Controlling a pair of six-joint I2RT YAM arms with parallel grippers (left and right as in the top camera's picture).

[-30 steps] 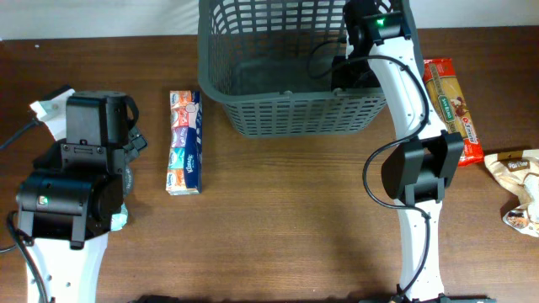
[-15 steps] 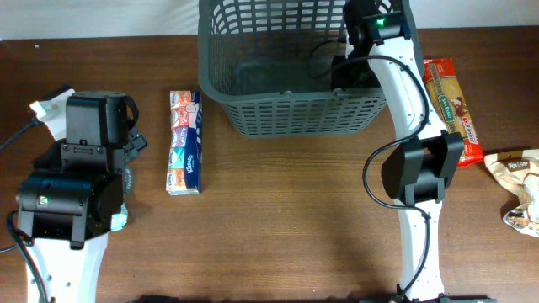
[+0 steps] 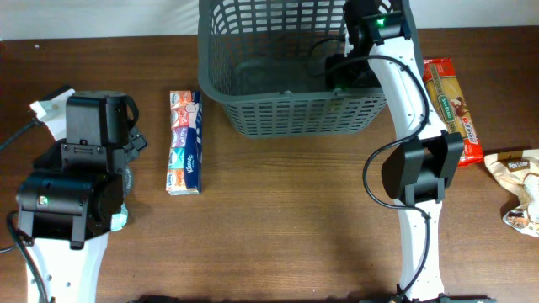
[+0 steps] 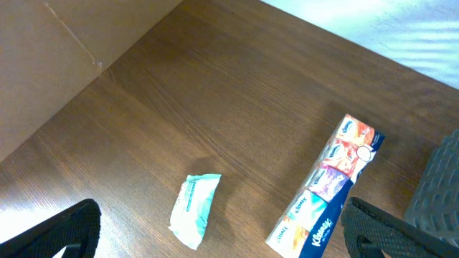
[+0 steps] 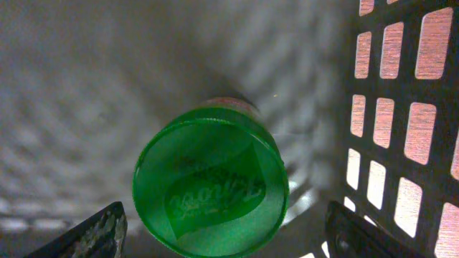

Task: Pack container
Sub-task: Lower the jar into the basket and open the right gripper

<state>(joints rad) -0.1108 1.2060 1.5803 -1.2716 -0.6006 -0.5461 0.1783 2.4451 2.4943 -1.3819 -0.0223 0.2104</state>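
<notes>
The container is a dark grey slotted basket at the table's far middle. My right gripper reaches down into its right end. In the right wrist view a jar with a green lid stands on the basket floor next to the slotted wall. My right gripper is open around it, with a gap between the lid and each finger. My left gripper hangs open over the table at the left, holding nothing. A small teal-and-white packet lies on the table far below its fingers.
A long pack of tissue packets lies left of the basket and shows by the right finger in the left wrist view. A pasta package and a crumpled bag lie at the far right.
The right gripper's fingers have spread wider apart inside the basket. Neither arm has otherwise shifted, and the items on the table lie as before.
</notes>
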